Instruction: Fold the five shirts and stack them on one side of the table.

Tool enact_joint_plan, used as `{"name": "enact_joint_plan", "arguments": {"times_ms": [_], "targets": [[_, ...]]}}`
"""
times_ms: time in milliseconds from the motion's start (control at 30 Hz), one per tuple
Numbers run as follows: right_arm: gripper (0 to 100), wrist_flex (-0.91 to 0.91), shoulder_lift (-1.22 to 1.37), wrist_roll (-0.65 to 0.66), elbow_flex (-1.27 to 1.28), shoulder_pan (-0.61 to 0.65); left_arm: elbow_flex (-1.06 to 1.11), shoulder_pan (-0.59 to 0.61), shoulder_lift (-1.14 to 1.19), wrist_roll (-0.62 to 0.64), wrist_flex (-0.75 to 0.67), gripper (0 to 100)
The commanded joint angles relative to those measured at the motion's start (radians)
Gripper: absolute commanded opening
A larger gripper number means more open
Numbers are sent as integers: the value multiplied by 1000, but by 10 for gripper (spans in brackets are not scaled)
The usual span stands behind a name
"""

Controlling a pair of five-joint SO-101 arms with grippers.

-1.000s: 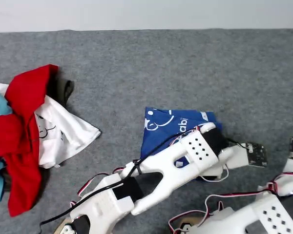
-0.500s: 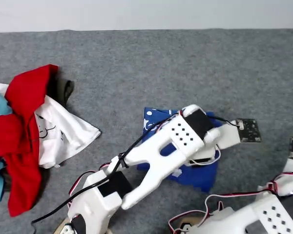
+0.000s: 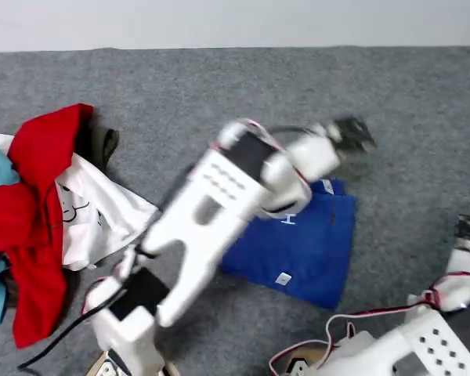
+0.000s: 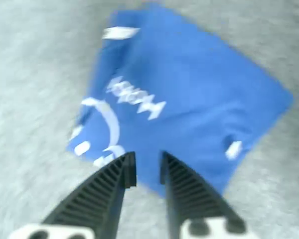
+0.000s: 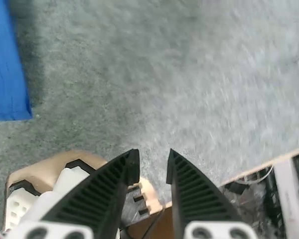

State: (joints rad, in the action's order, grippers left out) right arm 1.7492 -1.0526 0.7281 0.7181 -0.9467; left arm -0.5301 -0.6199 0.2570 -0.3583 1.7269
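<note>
My left gripper (image 4: 144, 167) hung barely ajar and empty above the folded blue shirt (image 4: 199, 99). For the red shirt (image 3: 43, 157), I judged pinching a single layer best.

Blue shirt (image 3: 305, 251), shirt heap (image 3: 39, 211) on table (image 3: 219, 94)

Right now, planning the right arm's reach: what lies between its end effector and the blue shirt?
Bare grey table cover up to the blue shirt, in the right wrist view.

Left claw (image 4: 145, 167) and right claw (image 5: 153, 162) — both barely parted, empty.
Left arm (image 3: 211, 204) stretches toward the far centre; right arm (image 3: 423, 345) sits folded at the near right.
</note>
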Motion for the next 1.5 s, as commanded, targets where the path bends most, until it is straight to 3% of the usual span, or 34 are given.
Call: {"name": "enact_joint_plan", "arguments": {"times_ms": [0, 267, 667, 900, 1200, 1467], "targets": [[103, -24, 2, -9, -14, 151, -2, 153, -115, 20, 25, 4], [104, -74, 127, -195, -31, 499, 15, 532, -227, 239, 26, 2], [107, -148, 697, -460, -485, 791, 410, 835, -491, 253, 26, 2], [291, -285, 938, -531, -609, 871, 562, 959, -583, 252, 26, 2], [248, -429, 1150, -546, -666, 880, 642, 994, -591, 250, 26, 2], [162, -438, 1302, -557, -735, 881, 676, 993, -589, 250, 25, 2]]}}
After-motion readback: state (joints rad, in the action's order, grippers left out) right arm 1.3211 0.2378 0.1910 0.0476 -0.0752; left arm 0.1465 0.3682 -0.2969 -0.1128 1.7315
